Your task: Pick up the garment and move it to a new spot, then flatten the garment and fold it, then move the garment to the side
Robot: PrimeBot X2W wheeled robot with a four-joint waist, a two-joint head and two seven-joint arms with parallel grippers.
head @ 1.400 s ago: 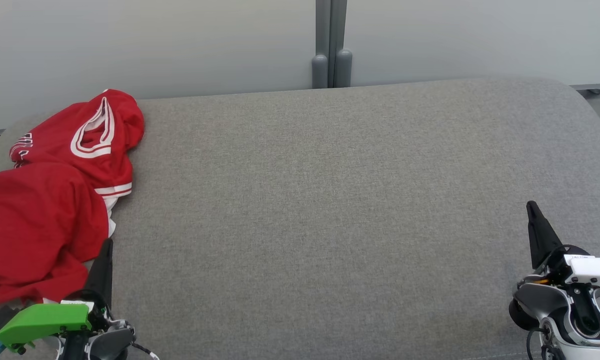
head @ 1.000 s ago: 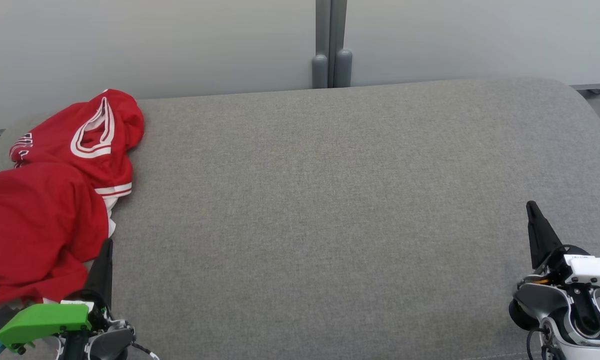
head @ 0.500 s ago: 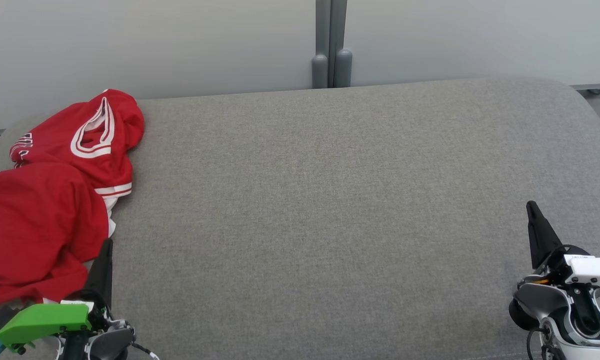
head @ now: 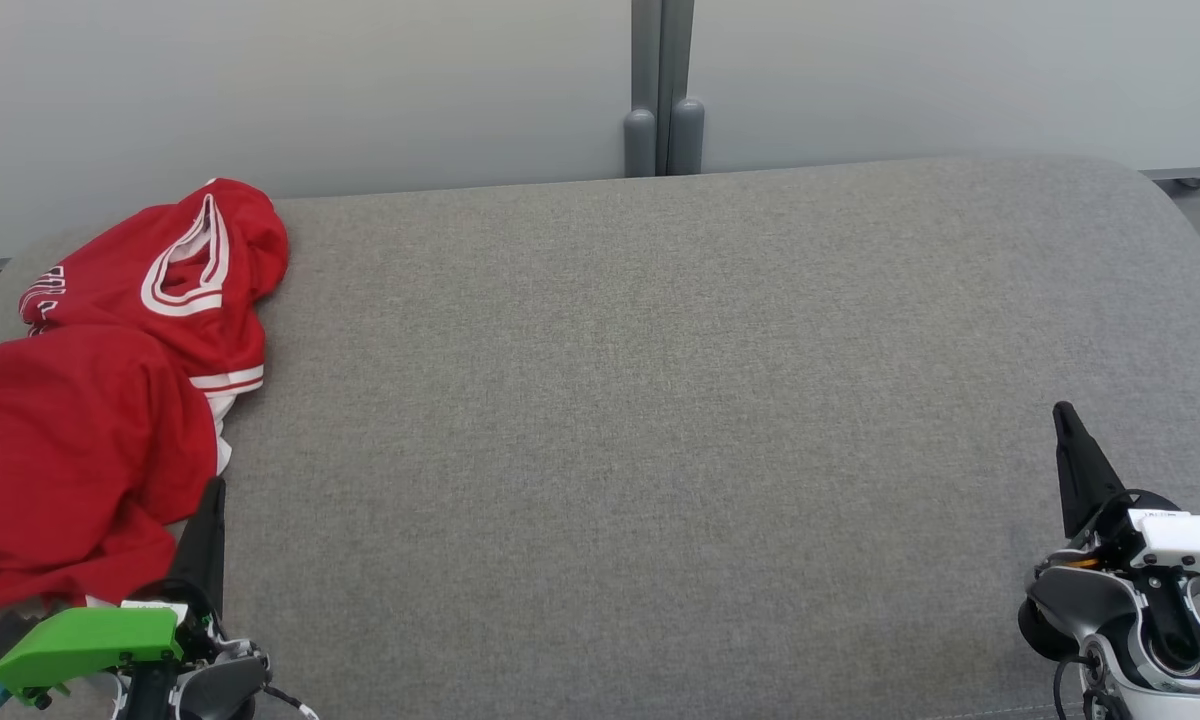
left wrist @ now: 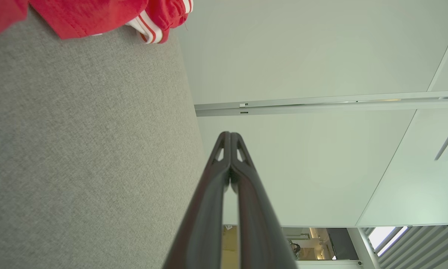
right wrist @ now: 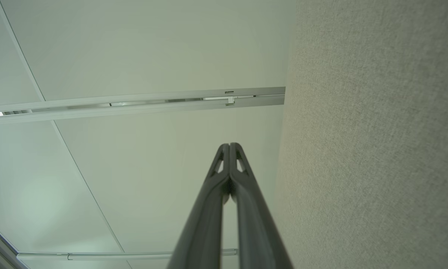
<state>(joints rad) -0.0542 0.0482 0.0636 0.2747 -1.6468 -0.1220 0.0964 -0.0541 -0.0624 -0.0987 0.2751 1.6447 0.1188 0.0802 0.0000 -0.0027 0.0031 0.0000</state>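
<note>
A crumpled red fabric garment [head: 90, 420] with white striped trim is seen bunched and unfolded at the far left of a wide grey woven-cloth surface [head: 660, 400], reaching from the back edge towards the front. The left hand [head: 217, 490], dark and two-fingered with a green part at its wrist, is held low at the front left. Its fingers are pressed together with nothing between them. Its tip is placed just beside the garment's near right edge; whether cloth is touched cannot be told. In the left wrist view the garment [left wrist: 89, 15] is shown at the top left corner, and a pale wall [left wrist: 302, 48] is seen beyond the fingertips. The right hand [head: 1063, 412] is held at the front right, well apart from the garment, likewise closed tight and empty.
</note>
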